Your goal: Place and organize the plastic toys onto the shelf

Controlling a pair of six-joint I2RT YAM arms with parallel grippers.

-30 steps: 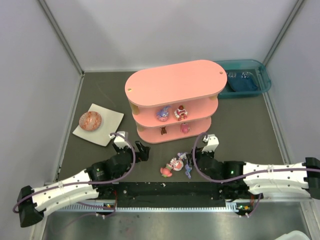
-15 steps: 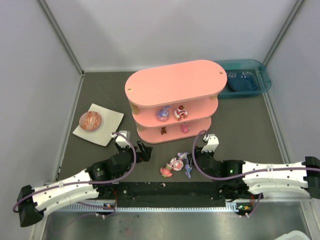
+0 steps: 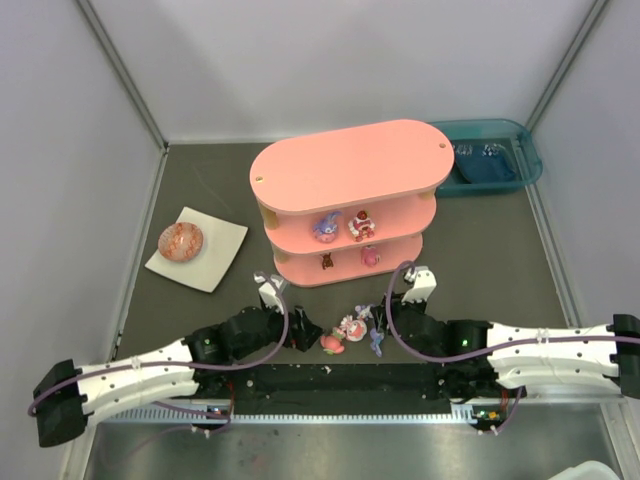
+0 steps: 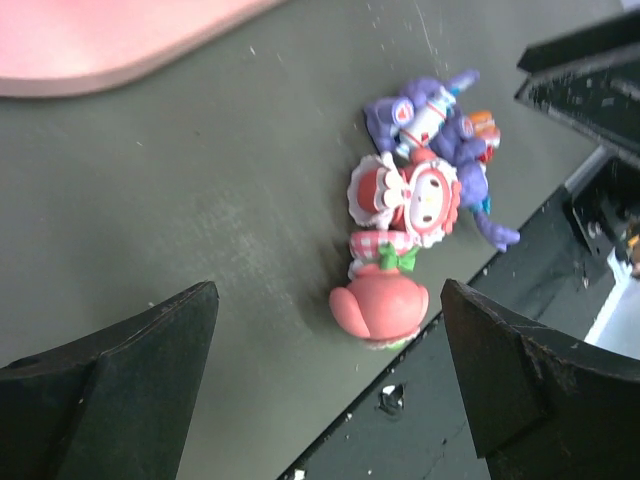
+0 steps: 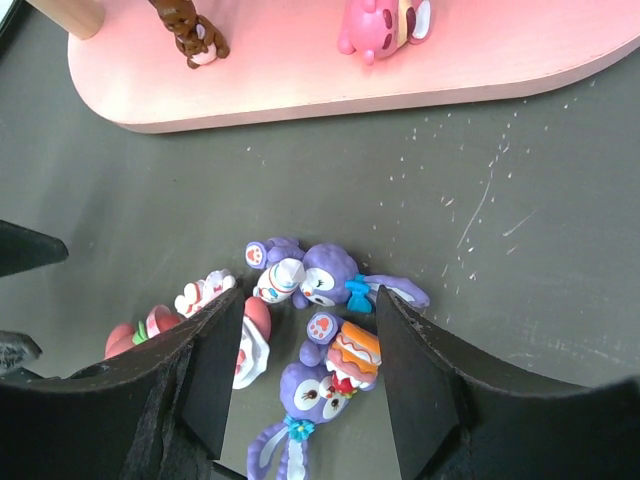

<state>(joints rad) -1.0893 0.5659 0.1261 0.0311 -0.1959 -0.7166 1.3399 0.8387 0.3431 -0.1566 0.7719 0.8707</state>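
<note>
Since a second ago the left arm has been swung inward and toward the near edge, so that the left gripper (image 3: 300, 335) now stands just beside the loose toys (image 3: 350, 330), where it was earlier well apart from them. The right gripper (image 3: 385, 322) is found much where it was, and the toys have not been shifted. The step in hand is judged to be the pick-up of another toy from the worktop (image 3: 210, 185), four figurines (image 3: 326, 228) being already set on the middle and lower tiers of the shelf (image 3: 345, 165). The left arm is laid low along the near edge. Its gripper is spread fully open and holds nothing, with the red-capped figurine (image 4: 380, 305) between and just ahead of its fingers. The white-and-red figurine (image 4: 410, 195) touches that one further ahead, and the purple figurines (image 4: 430, 115) lie beyond. The right arm is stretched in likewise from its own side. Its gripper is partly open and grips nothing. It is pointed down over the same heap, with the cake-bearing purple figurine (image 5: 343, 358) between its fingers and a gap on either side; the shelf lies ahead of it. The next move is judged to call for a short advance and closure by one gripper on a single figurine, with its neighbours left undisturbed and the other arm kept clear.
</note>
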